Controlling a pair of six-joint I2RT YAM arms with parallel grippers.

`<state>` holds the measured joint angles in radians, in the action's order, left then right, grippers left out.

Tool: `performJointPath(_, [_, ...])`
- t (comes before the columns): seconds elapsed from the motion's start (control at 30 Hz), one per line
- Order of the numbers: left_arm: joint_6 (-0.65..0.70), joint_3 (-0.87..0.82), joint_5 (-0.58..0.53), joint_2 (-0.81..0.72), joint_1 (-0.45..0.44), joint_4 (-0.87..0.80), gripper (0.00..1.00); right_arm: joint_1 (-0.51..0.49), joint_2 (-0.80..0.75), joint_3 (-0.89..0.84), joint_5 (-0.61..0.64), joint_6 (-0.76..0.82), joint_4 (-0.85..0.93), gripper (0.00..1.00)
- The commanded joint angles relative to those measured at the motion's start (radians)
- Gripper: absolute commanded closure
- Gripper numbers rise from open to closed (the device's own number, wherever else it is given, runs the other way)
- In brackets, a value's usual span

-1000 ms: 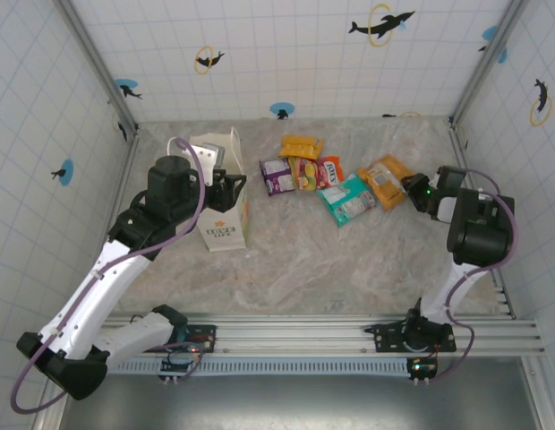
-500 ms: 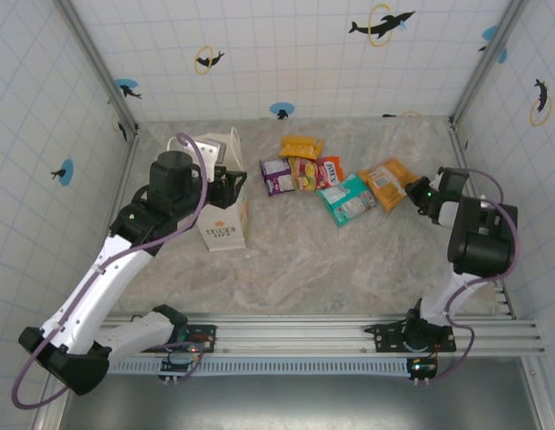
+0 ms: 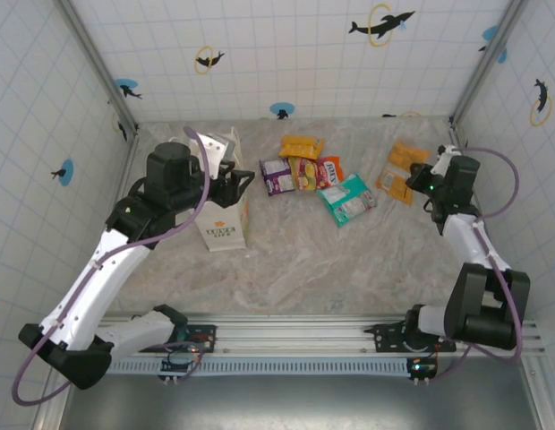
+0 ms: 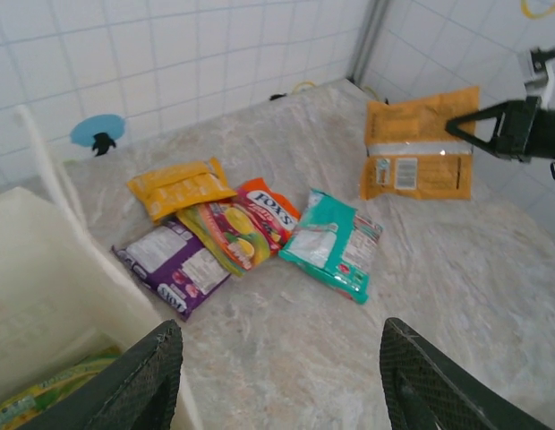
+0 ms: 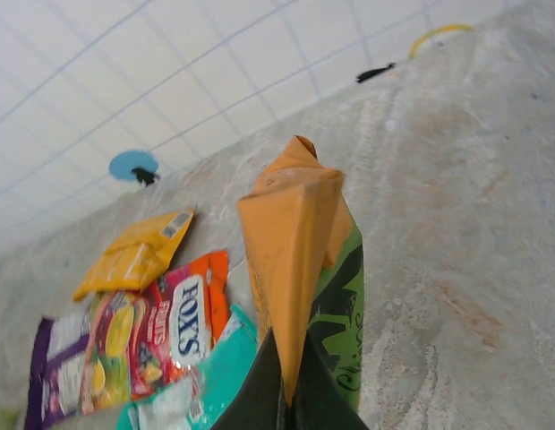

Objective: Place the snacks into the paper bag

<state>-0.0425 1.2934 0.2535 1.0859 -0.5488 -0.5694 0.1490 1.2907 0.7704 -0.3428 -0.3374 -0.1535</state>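
Top external view has the right gripper (image 3: pixel 427 182) pinched fully shut on one edge of an orange packet (image 3: pixel 401 170) near the far right corner of the table (image 3: pixel 304 269), well apart from the rest. A purple packet (image 3: pixel 276 176), yellow packet (image 3: pixel 301 146), red packet (image 3: pixel 328 170) and teal packet (image 3: pixel 349 199) lie clustered mid-table. The paper bag (image 3: pixel 226 224) stands upright to their left. The left gripper (image 3: pixel 234 182) hovers just beside its open top, jaws parted, holding nothing; a green-yellow packet (image 4: pixel 45 405) lies inside the bag
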Motion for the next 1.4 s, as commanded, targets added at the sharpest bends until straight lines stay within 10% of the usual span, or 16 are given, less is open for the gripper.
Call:
performJointPath(0.0, [0.092, 0.060, 0.101, 0.039, 0.004, -0.078, 0.36, -0.060, -0.069, 0.075, -0.009, 0.196, 0.114, 1.00])
performJointPath(0.53, [0.347, 0.121, 0.384, 0.123, -0.016, -0.186, 0.28, -0.453, -0.199, 0.247, -0.220, 0.645, 0.336, 1.00])
performJointPath(1.37, [0.517, 0.137, 0.242, 0.244, -0.141, -0.272, 0.24, -0.747, -0.095, 0.401, -0.367, 1.011, 0.664, 1.00])
